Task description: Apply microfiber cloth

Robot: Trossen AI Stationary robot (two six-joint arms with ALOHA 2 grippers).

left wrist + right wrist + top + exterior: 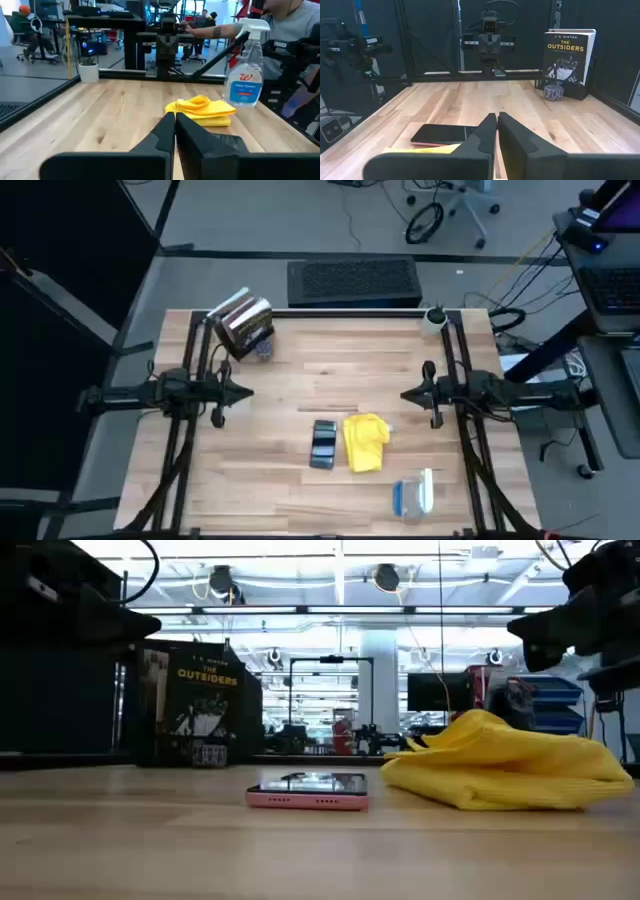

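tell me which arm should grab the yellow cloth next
Probably the right. The microfiber cloth lies on the table's right half, nearer the right pincer than the left pincer, with the phone on its left side.

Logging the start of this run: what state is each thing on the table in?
microfiber cloth: loosely folded, beside the smartphone.
smartphone: flat, screen up, uncovered.
spray bottle: on the table near the front edge, ungripped.
book: standing, cover showing.
left tool: shut, empty, above the table.
right tool: shut, empty, above the table.
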